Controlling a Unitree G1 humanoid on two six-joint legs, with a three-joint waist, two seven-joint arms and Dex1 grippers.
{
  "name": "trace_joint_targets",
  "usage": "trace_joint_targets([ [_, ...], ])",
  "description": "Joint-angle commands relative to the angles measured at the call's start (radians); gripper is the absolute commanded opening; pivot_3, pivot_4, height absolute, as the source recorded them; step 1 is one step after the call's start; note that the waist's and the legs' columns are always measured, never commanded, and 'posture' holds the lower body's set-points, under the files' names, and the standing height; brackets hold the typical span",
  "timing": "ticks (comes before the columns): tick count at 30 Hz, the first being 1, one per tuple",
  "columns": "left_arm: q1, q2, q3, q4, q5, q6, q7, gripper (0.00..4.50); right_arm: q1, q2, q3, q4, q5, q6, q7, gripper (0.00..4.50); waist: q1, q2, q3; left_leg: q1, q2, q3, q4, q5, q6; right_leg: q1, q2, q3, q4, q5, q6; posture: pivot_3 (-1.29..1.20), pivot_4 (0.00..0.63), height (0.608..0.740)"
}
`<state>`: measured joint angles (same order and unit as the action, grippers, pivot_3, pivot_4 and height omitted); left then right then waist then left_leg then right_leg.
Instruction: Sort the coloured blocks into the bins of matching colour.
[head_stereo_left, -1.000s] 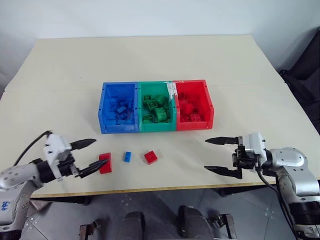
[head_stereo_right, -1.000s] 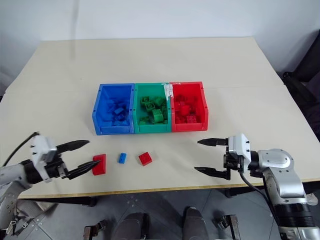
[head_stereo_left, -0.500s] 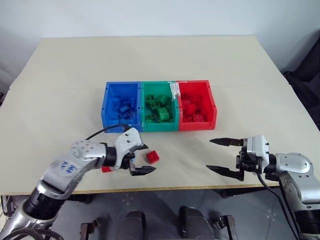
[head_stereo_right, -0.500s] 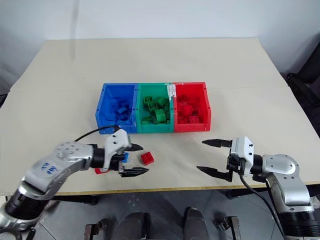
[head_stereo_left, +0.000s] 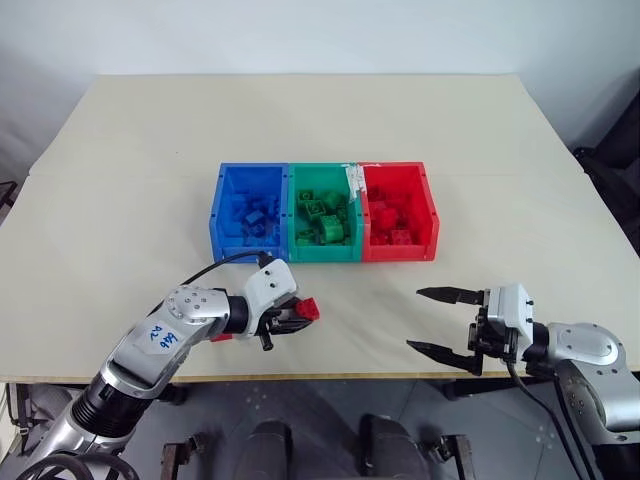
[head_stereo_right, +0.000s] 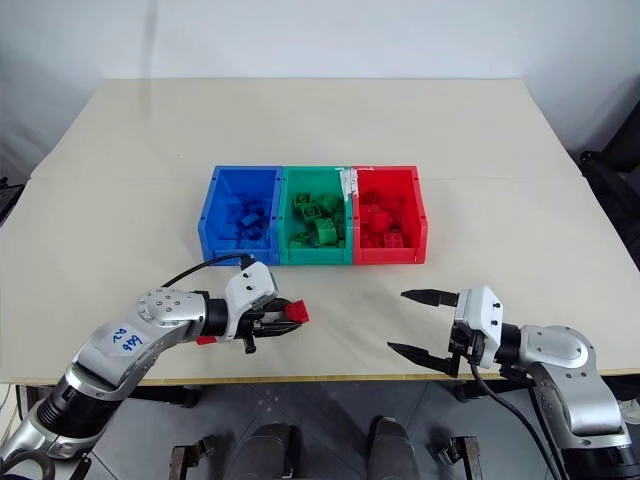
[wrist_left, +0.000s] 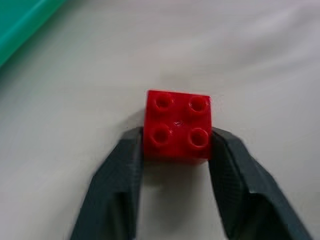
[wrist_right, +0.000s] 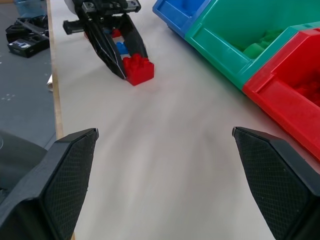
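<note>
The left gripper (head_stereo_left: 296, 318) pinches a red block (wrist_left: 178, 125) between its fingertips on the table (head_stereo_left: 120, 200).

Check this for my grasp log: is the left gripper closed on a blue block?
No, the left gripper is shut on a red block, one finger pressed against each side.
</note>
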<state>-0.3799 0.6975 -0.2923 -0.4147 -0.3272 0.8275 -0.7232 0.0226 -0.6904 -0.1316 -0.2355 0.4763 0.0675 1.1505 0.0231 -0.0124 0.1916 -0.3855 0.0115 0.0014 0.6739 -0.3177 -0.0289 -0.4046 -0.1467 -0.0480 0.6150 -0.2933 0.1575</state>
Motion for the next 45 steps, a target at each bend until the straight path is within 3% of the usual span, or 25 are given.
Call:
trace_joint_targets([
  [1, -0.054, -0.059, 0.030, 0.025, -0.013, -0.097, -0.031, 1.48, 0.033, 0.039, -0.042, -0.057, 0.014, -0.025, -0.070, 4.50, 0.004, 0.000, 0.000, 0.000, 0.000, 0.000, 0.001, 0.000, 0.000, 0.000, 0.000, 0.000, 0.000, 0.000, 0.000, 0.00, 0.150, 0.740],
  [8, -0.276, -0.302, 0.063, 0.345, 0.058, -0.481, -0.031, 1.48, 0.130, 0.186, -0.177, -0.197, 0.042, -0.005, -0.355, 4.50, 0.020, 0.000, 0.000, -0.001, -0.001, -0.003, 0.008, -0.001, 0.002, 0.006, 0.000, -0.001, -0.003, 0.003, 0.003, 0.00, 0.150, 0.740],
  [11, -0.440, -0.413, 0.042, 0.623, 0.136, -0.669, -0.019, 1.48, 0.153, 0.247, -0.236, -0.260, 0.040, 0.004, -0.495, 4.50, 0.023, 0.000, 0.000, 0.000, -0.001, -0.002, 0.007, -0.001, 0.002, 0.007, 0.000, -0.001, -0.003, 0.003, 0.003, 0.00, 0.150, 0.740],
  [17, -0.658, -0.561, 0.071, 1.050, 0.200, -0.907, -0.011, 1.48, 0.245, 0.289, -0.243, -0.376, 0.012, 0.021, -0.599, 4.50, 0.029, 0.000, 0.000, -0.001, -0.002, -0.001, 0.008, -0.002, 0.004, 0.007, 0.001, -0.001, -0.006, 0.004, 0.004, 0.00, 0.150, 0.740],
  [20, -0.708, -0.602, 0.100, 1.174, 0.192, -0.966, -0.040, 1.48, 0.282, 0.305, -0.233, -0.423, 0.006, 0.025, -0.634, 4.50, 0.025, 0.000, 0.000, -0.001, -0.001, 0.001, 0.007, -0.003, 0.006, 0.007, 0.001, -0.001, -0.008, 0.004, 0.005, 0.00, 0.150, 0.740],
  [24, -0.726, -0.622, 0.127, 1.215, 0.184, -1.008, -0.101, 2.81, 0.315, 0.326, -0.206, -0.455, -0.016, 0.025, -0.668, 4.50, 0.022, 0.000, 0.000, -0.001, -0.001, 0.002, 0.007, -0.003, 0.006, 0.007, 0.001, -0.001, -0.008, 0.004, 0.005, 0.00, 0.150, 0.740],
  [29, -0.656, -0.560, 0.148, 1.119, 0.185, -1.043, -0.145, 4.42, 0.272, 0.299, -0.159, -0.417, -0.019, 0.022, -0.639, 4.50, 0.023, 0.000, 0.000, -0.001, -0.001, 0.002, 0.007, -0.003, 0.006, 0.007, 0.001, -0.001, -0.008, 0.004, 0.005, 0.00, 0.150, 0.740],
  [33, -0.524, -0.461, 0.191, 0.921, 0.135, -1.009, -0.201, 4.48, 0.193, 0.232, -0.116, -0.361, 0.009, 0.037, -0.538, 4.50, 0.007, 0.000, 0.000, -0.001, 0.000, 0.002, 0.007, -0.003, 0.006, 0.007, 0.001, -0.001, -0.008, 0.004, 0.005, 0.00, 0.150, 0.740],
  [40, -0.082, -0.131, 0.354, 0.391, -0.094, -0.768, -0.366, 4.48, 0.018, 0.053, 0.007, -0.204, 0.059, 0.057, -0.221, 4.50, -0.030, 0.001, 0.001, 0.000, 0.002, 0.001, 0.006, -0.003, 0.006, 0.007, 0.002, -0.001, -0.006, 0.003, 0.003, 0.00, 0.150, 0.740],
  [45, 0.222, 0.016, 0.637, 0.221, -0.184, -0.670, -0.291, 4.48, -0.135, 0.002, 0.075, -0.106, 0.105, 0.110, -0.058, 4.50, -0.014, 0.001, 0.001, 0.000, 0.002, -0.001, 0.008, -0.004, 0.005, 0.009, 0.001, -0.002, -0.006, 0.003, 0.003, 0.00, 0.150, 0.740],
])
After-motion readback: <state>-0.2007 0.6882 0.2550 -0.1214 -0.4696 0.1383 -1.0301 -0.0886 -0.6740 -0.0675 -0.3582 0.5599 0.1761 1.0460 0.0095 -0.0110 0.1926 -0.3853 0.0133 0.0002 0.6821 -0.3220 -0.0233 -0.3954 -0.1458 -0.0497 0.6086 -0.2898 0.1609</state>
